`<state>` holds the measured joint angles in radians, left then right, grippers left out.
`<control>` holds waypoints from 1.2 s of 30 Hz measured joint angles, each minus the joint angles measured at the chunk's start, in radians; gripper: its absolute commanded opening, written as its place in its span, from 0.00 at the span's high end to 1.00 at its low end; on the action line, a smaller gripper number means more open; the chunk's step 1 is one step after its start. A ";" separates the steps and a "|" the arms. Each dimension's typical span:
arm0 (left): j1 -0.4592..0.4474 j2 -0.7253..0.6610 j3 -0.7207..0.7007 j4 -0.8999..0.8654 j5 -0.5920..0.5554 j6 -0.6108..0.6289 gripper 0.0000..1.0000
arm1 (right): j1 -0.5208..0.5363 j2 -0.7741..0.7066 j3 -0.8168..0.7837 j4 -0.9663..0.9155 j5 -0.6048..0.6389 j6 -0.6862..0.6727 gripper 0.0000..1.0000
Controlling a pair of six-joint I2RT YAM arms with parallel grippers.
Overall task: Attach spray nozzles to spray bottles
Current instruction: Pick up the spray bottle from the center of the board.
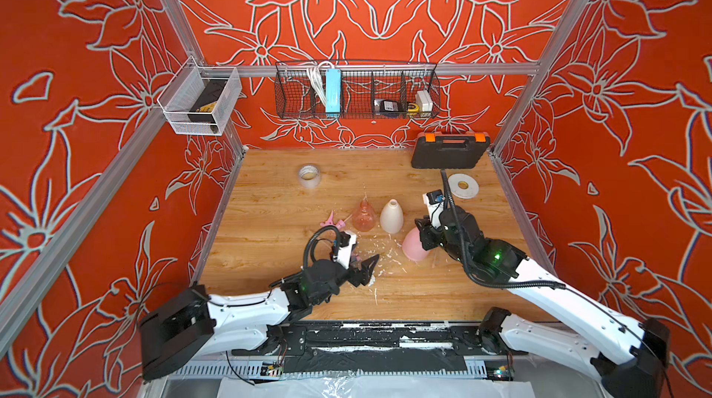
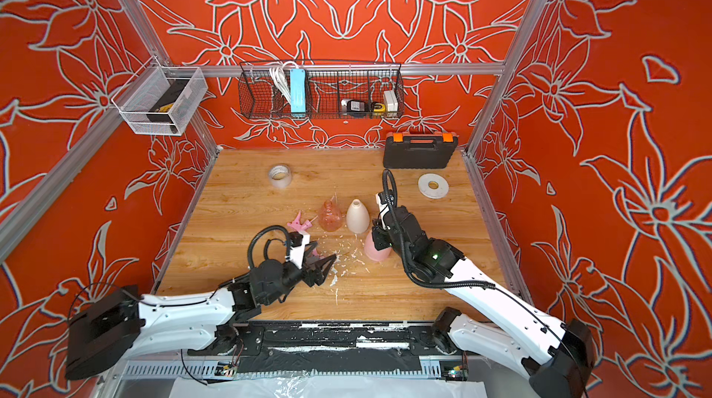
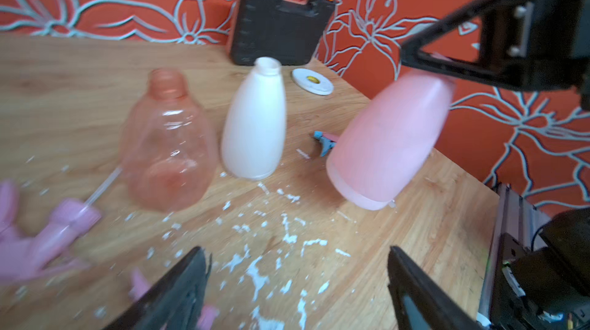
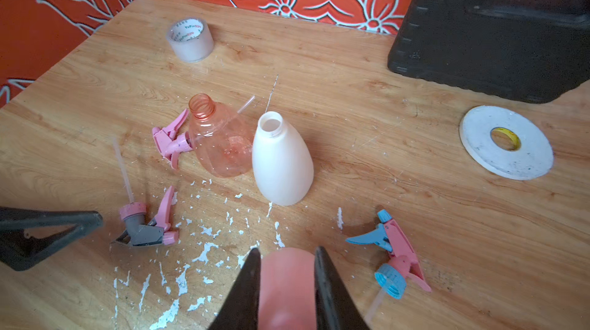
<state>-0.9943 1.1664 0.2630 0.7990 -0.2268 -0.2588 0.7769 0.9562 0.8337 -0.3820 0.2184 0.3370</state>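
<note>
Left gripper (image 3: 295, 248) apart beside pink-and-grey nozzle (image 4: 143, 229), right gripper (image 4: 287, 250) clamped on pink bottle (image 3: 389, 140), toolcase (image 4: 495, 31) behind

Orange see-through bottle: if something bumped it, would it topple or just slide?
The orange bottle looks empty and thin-walled, so probably light and easily shoved. Its wide base and narrow neck suggest it would slide before tipping. If it did topple, its round body would likely roll.
</note>
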 measured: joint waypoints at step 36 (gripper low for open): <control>0.023 0.410 -0.021 0.506 0.325 0.259 0.03 | -0.029 0.150 0.175 -0.076 -0.444 0.018 0.85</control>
<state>-0.9710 1.5761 0.2417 1.3048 0.0986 -0.0002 0.7475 1.1065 1.0088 -0.4580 -0.2260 0.3546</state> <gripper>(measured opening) 0.975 0.280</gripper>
